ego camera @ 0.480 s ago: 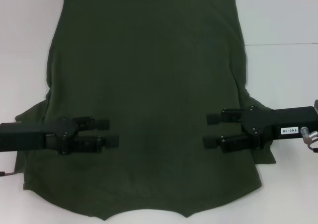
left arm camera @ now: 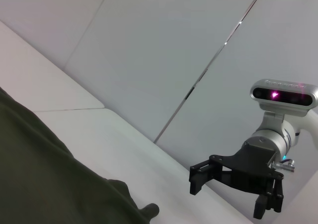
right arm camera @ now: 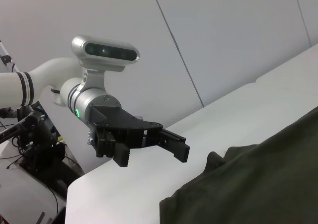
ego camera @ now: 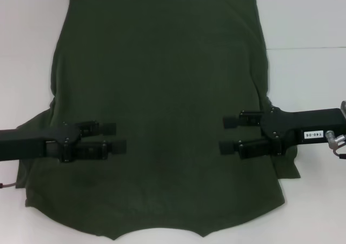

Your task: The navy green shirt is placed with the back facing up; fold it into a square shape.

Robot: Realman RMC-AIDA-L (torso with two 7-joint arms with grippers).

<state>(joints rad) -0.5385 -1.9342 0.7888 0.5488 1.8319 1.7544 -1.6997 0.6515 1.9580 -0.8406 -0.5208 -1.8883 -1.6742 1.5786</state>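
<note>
The navy green shirt [ego camera: 162, 92] lies spread flat on the white table [ego camera: 308, 27], its sleeves poking out at both sides near me. My left gripper [ego camera: 120, 137] hovers open over the shirt's left part, fingers pointing inward. Opposite it, my right gripper [ego camera: 223, 134] is open over the right part, with nothing between its fingers. The left wrist view shows the shirt's edge [left arm camera: 39, 174] and the right gripper [left arm camera: 226, 200] farther off. The right wrist view shows the shirt [right arm camera: 258, 184] and the left gripper [right arm camera: 151, 155], both clear of the cloth.
A seam in the table top [ego camera: 308, 48] runs along the right side. The shirt's near edge [ego camera: 162, 234] reaches almost to the table's front edge. Grey wall panels [left arm camera: 174, 45] stand behind the table.
Both grippers have shifted slightly away from me over the shirt, staying open. The shirt has not moved.
</note>
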